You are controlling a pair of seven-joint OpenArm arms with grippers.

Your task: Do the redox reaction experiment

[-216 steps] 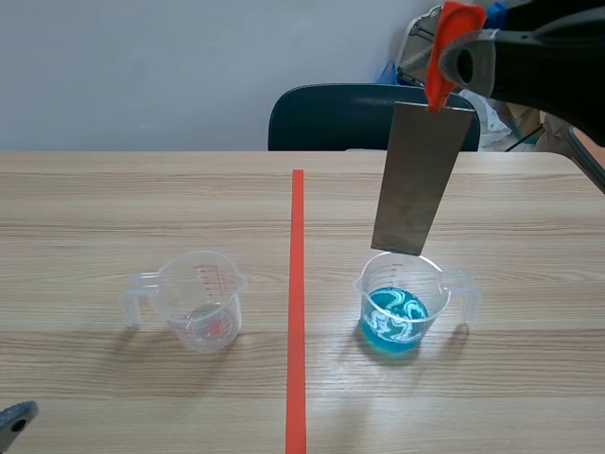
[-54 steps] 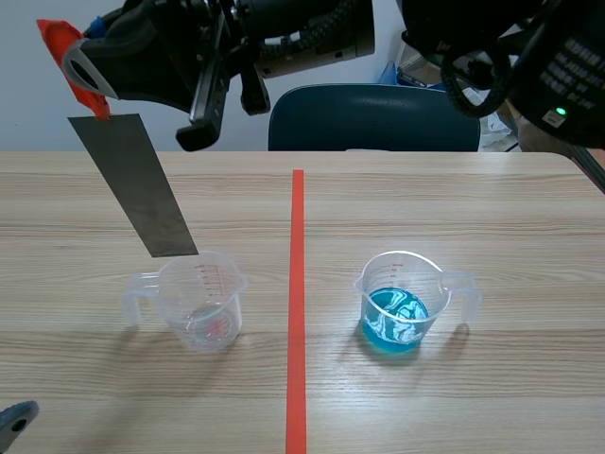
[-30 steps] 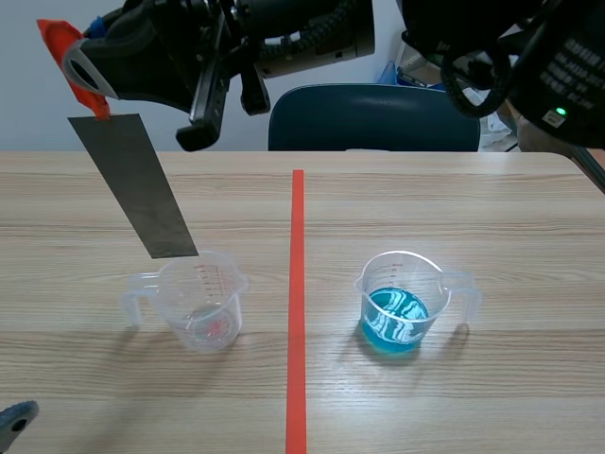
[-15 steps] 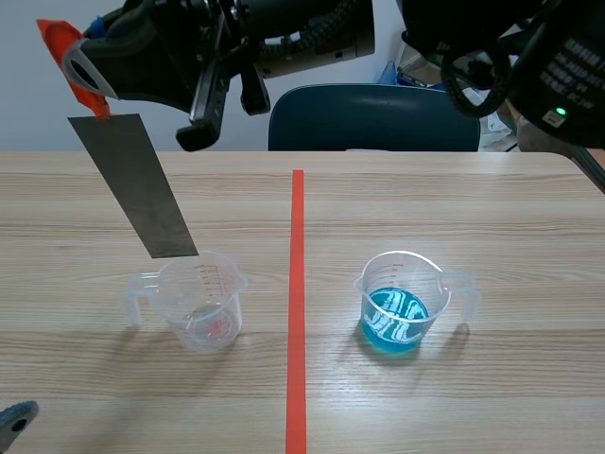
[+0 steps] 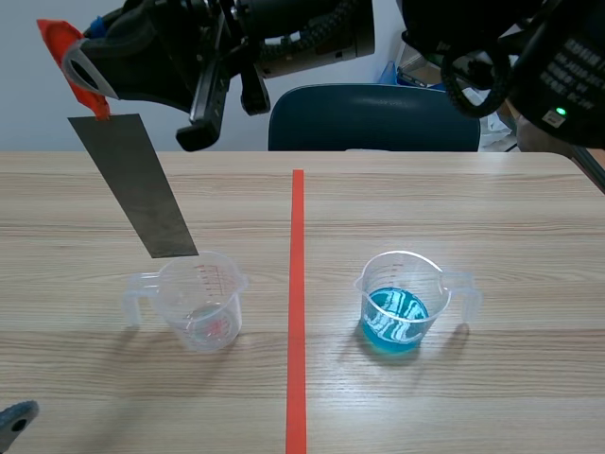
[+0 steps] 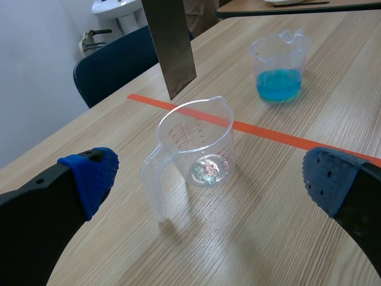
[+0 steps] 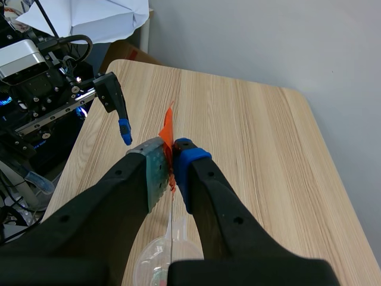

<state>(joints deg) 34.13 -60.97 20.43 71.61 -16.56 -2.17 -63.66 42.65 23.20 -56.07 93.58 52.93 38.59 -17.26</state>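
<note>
Metal strip [image 5: 132,184] hangs tilted from my right jaws, which are clamped on the orange-red tab [image 5: 68,55] at its top. My right arm [image 5: 284,28] comes in from the right and crosses high over the far side of the counter [image 5: 529,218]. The strip's lower end sits just above the far rim of the empty clear measuring cup [image 5: 203,303], which stands left of the tape line [image 5: 297,312] with its handle pointing left. Right of the line, well apart, a second cup [image 5: 402,303] holds blue liquid [image 5: 394,322], its handle pointing right. A dark blue chair [image 5: 369,118] stands beyond the far edge.

Red graduation marks [image 6: 181,128] run down the empty cup's wall, too small to read.

My left jaws are spread wide and hold nothing, low at the near left with the empty cup ahead of them. Only the left wrist view shows a gap between the strip's end and the rim. The right wrist view alone looks down the strip edge-on, and shows my open left gripper [image 7: 36,77] with cables at the counter's left edge.
</note>
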